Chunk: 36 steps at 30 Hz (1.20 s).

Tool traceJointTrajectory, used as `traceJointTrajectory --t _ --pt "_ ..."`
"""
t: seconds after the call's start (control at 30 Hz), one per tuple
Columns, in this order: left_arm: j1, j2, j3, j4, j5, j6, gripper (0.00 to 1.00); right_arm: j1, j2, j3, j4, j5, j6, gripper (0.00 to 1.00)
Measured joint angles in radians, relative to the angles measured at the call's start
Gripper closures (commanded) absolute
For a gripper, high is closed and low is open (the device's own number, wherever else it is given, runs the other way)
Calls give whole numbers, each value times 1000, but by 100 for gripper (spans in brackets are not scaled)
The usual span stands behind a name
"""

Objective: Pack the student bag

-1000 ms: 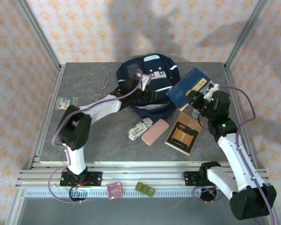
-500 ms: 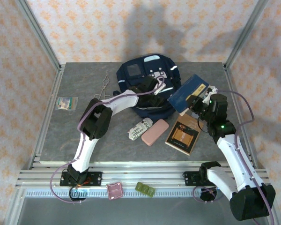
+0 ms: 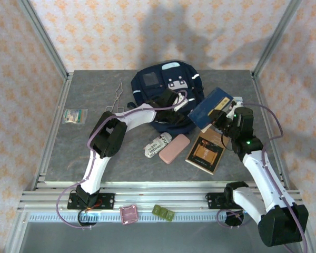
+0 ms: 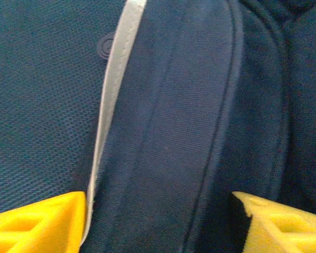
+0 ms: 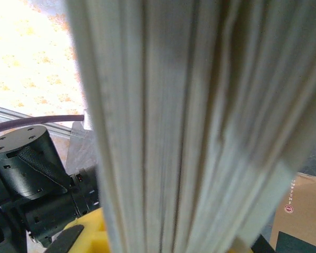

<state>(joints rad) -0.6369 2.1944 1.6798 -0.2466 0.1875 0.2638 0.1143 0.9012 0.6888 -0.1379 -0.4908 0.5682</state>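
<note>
Straddling a fabric fold on the student bag (image 3: 157,81), which lies at the table's (image 3: 89,153) far middle, the left gripper (image 3: 175,105) has jaws spread; the fold may be the opening's lip. Just right of the bag, the right gripper (image 3: 218,114) pinches a blue book (image 3: 209,101). Better to clamp and lift that fold before the book goes in.

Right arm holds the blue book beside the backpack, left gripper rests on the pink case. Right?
No. The left gripper rests on the backpack, not the pink case; the left wrist view shows navy fabric between its fingers. The right gripper does hold the blue book.
</note>
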Motion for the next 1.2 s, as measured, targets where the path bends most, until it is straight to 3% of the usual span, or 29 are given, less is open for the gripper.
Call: traceJointTrajectory --t 0.07,0.13,0.23,0.27,0.53,0.9,1.2 --pt "-5 0 0 11 -60 5 46 0 0 -1 5 -6 3 100" --pt "-11 1 0 21 -100 15 61 0 0 -1 6 -6 6 100" --pt "-26 8 0 34 -145 32 95 0 0 -1 6 -6 8 100" --pt "-32 12 2 34 -148 39 100 0 0 -1 5 -5 8 100" --pt "-40 25 14 26 -174 32 100 -4 -2 -1 -2 26 11 100" --pt "9 -93 143 -57 -184 -72 100 -17 -13 -98 8 44 46 100" --pt "24 -102 287 -113 -203 -134 100 10 88 -195 290 -95 176 100"
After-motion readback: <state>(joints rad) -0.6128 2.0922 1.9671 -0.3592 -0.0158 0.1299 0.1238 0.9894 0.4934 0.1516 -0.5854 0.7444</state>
